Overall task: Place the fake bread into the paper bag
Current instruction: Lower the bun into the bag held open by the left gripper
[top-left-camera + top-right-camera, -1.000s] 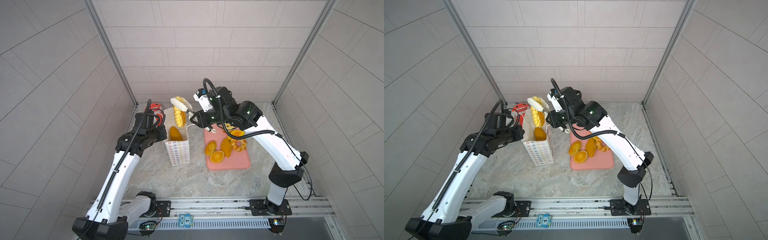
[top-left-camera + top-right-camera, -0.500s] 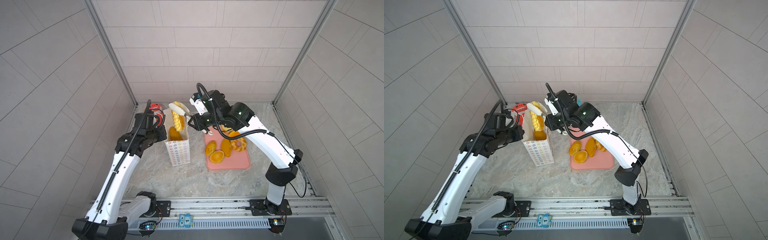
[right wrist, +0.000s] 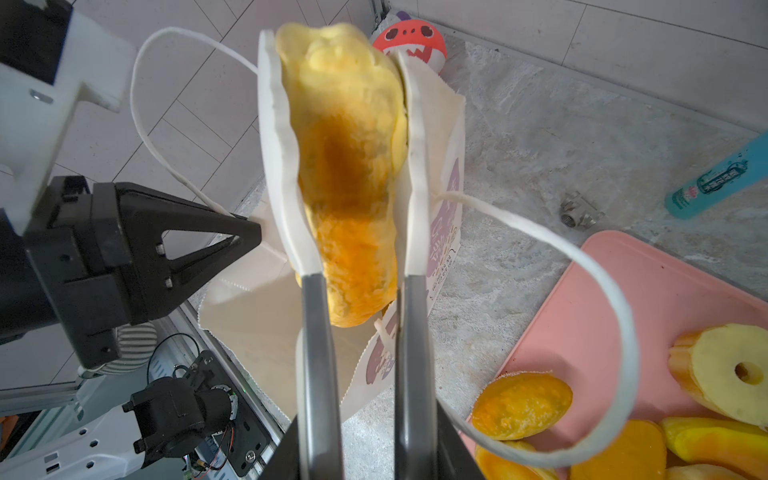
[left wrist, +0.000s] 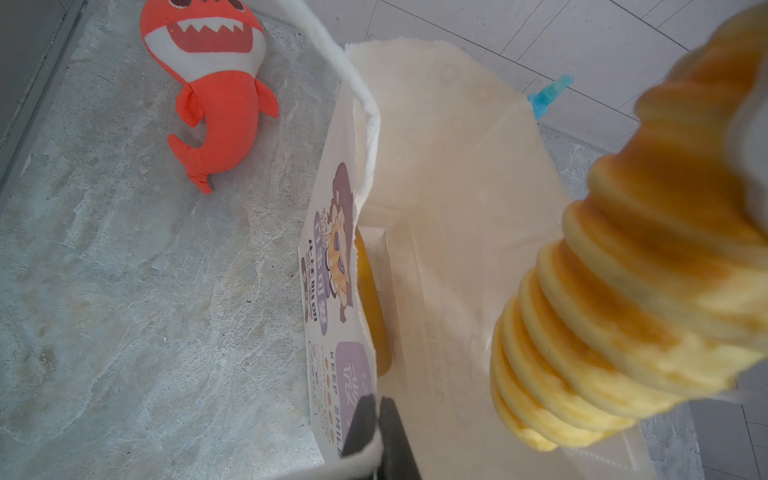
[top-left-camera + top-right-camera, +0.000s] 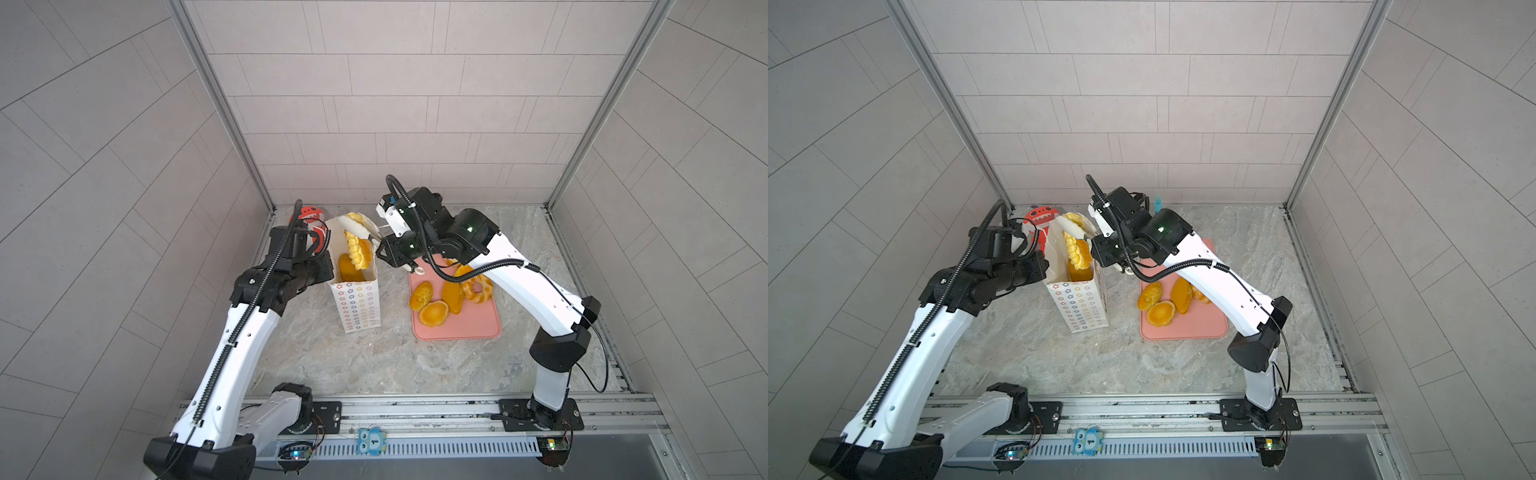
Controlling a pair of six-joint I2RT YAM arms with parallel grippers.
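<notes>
The white paper bag (image 5: pixel 359 305) (image 5: pixel 1084 305) stands upright with its mouth open. My left gripper (image 5: pixel 328 266) (image 4: pixel 376 409) is shut on the bag's near rim, beside a cord handle. My right gripper (image 5: pixel 352 220) (image 3: pixel 336 45) is shut on a long ridged yellow-orange bread (image 5: pixel 356 245) (image 4: pixel 623 291). That bread hangs slanted over the bag's mouth, its lower end just inside. An orange bread (image 5: pixel 348 269) lies deep in the bag. Several more breads, including a pale ring (image 5: pixel 478 286) and a round bun (image 5: pixel 432 311), lie on the pink tray (image 5: pixel 469 328).
A red plush shark (image 5: pixel 309 214) (image 4: pixel 212 95) lies behind the bag by the back left corner. A blue bottle (image 5: pixel 1158 204) (image 3: pixel 715 183) and a small metal part (image 3: pixel 579 212) lie near the back wall. The bag's loose cord handle (image 3: pixel 582 270) loops toward the tray.
My right gripper has lowered the long bread further, from above the bag's mouth to just inside it. The left arm and bag have stayed put.
</notes>
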